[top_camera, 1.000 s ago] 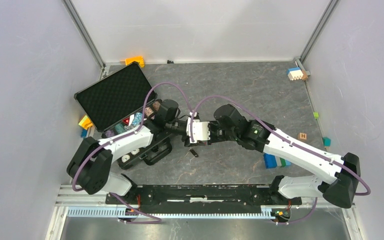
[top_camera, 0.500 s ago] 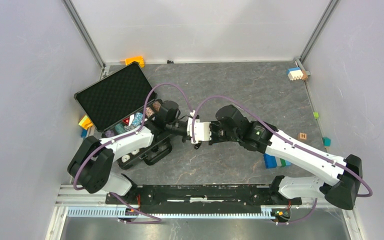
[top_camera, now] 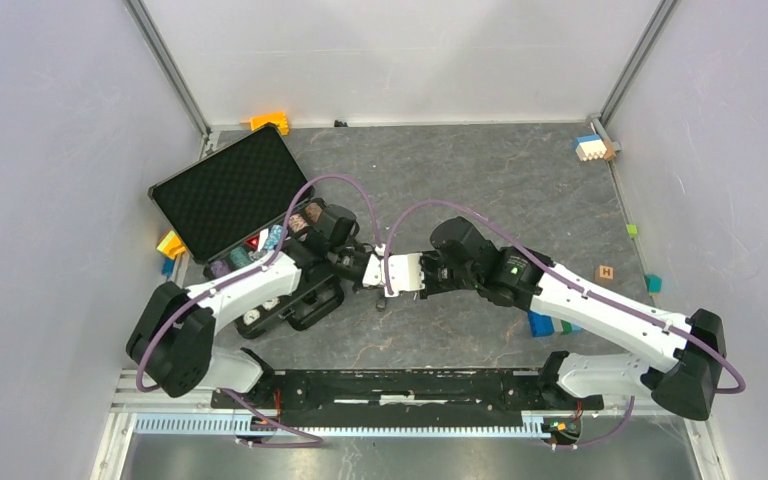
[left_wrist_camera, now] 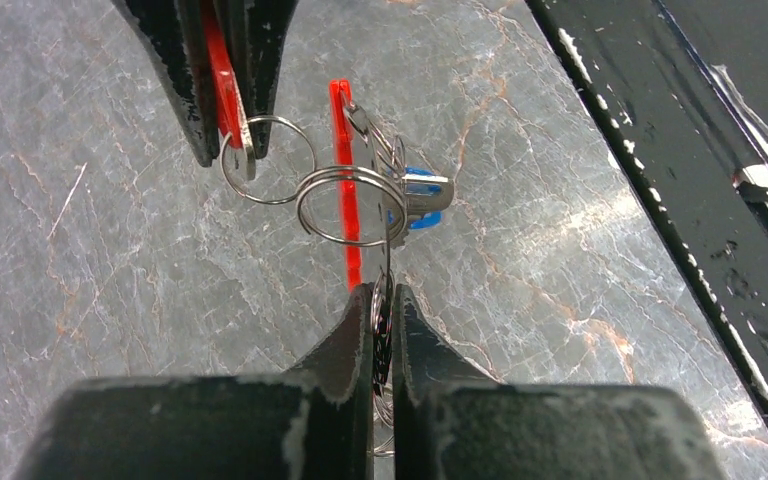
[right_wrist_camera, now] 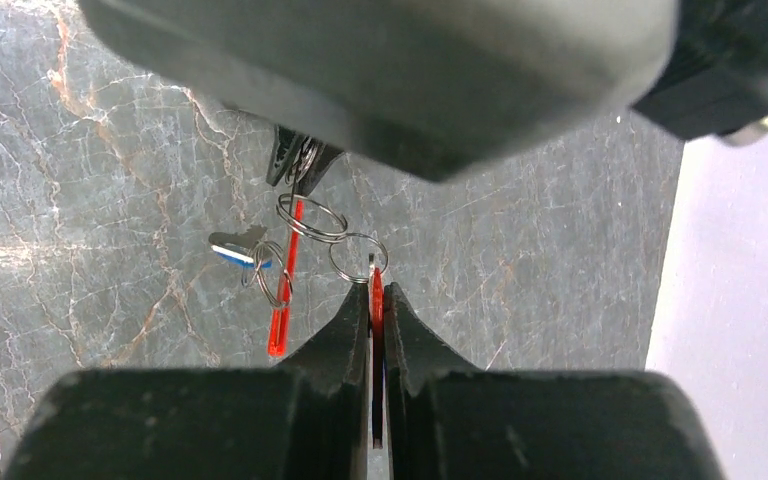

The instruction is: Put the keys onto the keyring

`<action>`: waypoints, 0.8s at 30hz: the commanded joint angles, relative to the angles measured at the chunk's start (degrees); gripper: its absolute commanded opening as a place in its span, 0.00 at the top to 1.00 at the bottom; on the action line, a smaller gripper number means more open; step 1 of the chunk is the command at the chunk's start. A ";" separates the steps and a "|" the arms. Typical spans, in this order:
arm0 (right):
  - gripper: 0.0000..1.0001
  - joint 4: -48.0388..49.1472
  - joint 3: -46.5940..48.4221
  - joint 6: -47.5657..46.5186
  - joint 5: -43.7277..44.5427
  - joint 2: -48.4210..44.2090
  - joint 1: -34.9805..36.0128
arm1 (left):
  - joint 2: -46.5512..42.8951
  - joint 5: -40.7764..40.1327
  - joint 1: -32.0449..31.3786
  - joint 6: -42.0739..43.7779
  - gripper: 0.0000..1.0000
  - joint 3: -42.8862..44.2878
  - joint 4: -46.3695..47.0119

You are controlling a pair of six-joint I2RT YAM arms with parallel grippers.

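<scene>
Red key (left_wrist_camera: 225, 90) is clamped in the right gripper (left_wrist_camera: 230, 150), held just beside the keyring (left_wrist_camera: 348, 200), which the closed left gripper (left_wrist_camera: 382, 295) pinches above the table (left_wrist_camera: 110, 280) (blue key (left_wrist_camera: 418, 192) already hangs there), each arm probably steadying one part so the key can be threaded on.

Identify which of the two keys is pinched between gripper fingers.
The red-headed key: the right gripper pinches its red head. The blue-headed key is in no gripper; it hangs free beside the long red clip.
</scene>
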 commanded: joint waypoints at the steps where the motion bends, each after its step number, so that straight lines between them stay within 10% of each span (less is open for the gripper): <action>1: 1.00 2.38 -0.24 -1.03 0.55 -2.28 -0.11 | -1.87 2.42 -0.21 8.69 0.98 2.18 -7.82; 8: 1.00 1.55 1.85 -0.56 -2.62 -2.19 -0.11 | -0.63 -1.14 -0.38 4.59 0.96 3.62 -6.45; 16: 1.00 0.72 3.49 1.26 -7.03 -2.19 -0.12 | -0.46 -7.17 -0.34 -7.72 0.49 3.00 3.60; 24: 1.00 1.58 4.58 4.34 -7.15 -1.29 -0.11 | -3.20 -9.57 -0.36 -12.72 0.31 3.15 5.36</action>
